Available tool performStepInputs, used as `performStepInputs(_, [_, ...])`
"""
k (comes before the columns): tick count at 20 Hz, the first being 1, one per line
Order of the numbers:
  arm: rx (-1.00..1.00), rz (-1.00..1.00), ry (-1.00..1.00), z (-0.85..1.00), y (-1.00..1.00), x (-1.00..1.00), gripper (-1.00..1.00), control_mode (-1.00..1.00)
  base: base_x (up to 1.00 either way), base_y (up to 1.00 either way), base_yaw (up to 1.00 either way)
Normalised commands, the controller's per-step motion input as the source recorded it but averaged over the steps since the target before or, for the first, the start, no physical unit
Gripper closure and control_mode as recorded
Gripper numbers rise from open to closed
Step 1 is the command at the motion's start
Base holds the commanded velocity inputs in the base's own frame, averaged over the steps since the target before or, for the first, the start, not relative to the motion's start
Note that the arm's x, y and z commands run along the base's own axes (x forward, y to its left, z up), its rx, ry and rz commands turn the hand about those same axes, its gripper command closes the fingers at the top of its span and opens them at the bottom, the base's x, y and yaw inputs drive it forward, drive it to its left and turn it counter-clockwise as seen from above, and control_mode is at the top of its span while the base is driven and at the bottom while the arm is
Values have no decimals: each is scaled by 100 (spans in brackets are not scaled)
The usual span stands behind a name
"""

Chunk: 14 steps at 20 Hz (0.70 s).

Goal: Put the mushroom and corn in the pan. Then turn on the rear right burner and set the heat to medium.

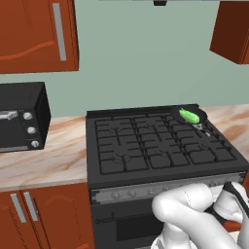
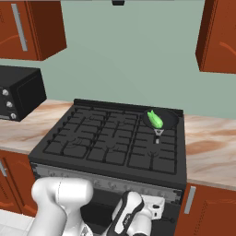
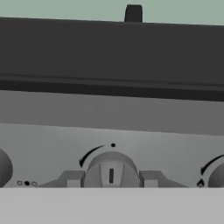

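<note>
The black pan [image 1: 177,113] [image 2: 170,120] sits on the stove's rear right burner [image 1: 190,127], which it mostly covers. The bright green corn [image 1: 188,115] [image 2: 155,118] lies inside it. The mushroom is hidden from view. My gripper [image 3: 111,179] is low at the stove's front panel, near its right end. In the hand view its two fingertips [image 3: 72,178] press against both sides of a round grey knob [image 3: 111,168], shut on it. The knob's mark stands upright.
The black stove [image 1: 146,146] [image 2: 106,143] has a row of knobs along its front panel, with neighbouring knobs [image 3: 216,175] on either side of the held one. A black toaster oven [image 1: 22,116] stands on the marble counter [image 1: 53,155] to the left. Wooden cabinets hang above.
</note>
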Motion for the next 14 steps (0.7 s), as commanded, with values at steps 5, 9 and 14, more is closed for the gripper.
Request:
performStepInputs(5, [-15,0,-11,0,0,0,100,-100,0,0,0])
performStepInputs(9, [-17,0,-5,0,0,0,100,-100,0,0,0])
performStepInputs(14, [-20,0,-1,0,0,0,100,-100,0,0,0])
